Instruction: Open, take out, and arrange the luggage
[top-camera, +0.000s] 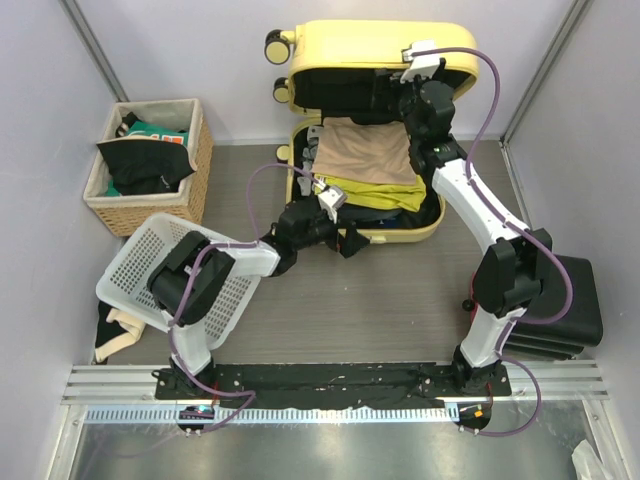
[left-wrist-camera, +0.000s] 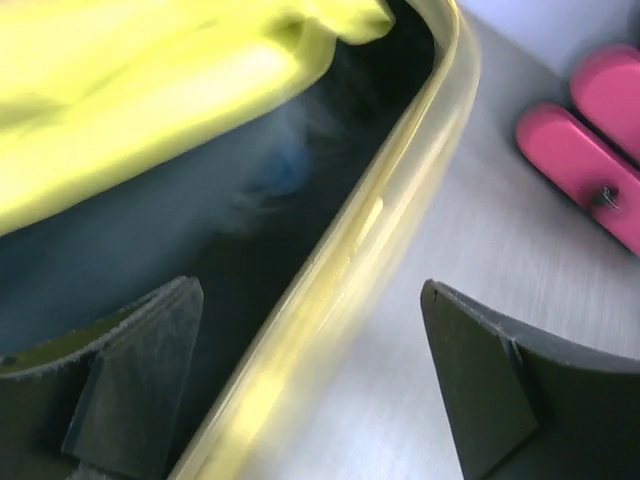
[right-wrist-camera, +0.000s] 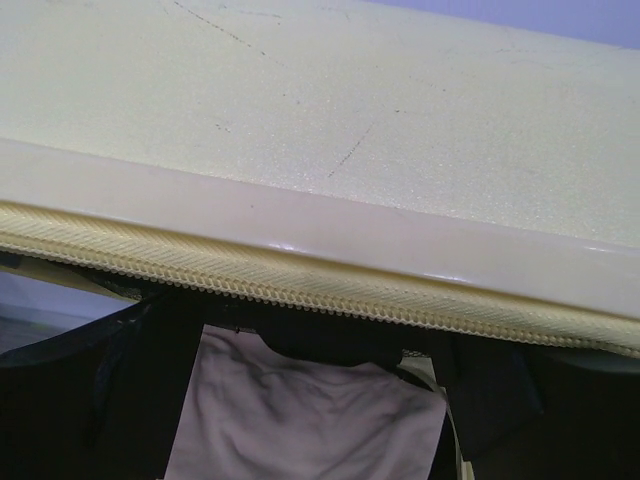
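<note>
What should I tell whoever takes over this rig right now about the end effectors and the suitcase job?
Left end effector: open, straddling the near rim of the luggage, one finger inside, one outside; nothing held.
Right end effector: open, at the edge of the raised lid; no grip visible.
Luggage: at the far side of the table, lid up, with a tan garment lying on a yellow garment inside.
Done: opened.
Left: take the clothes out and arrange them.
</note>
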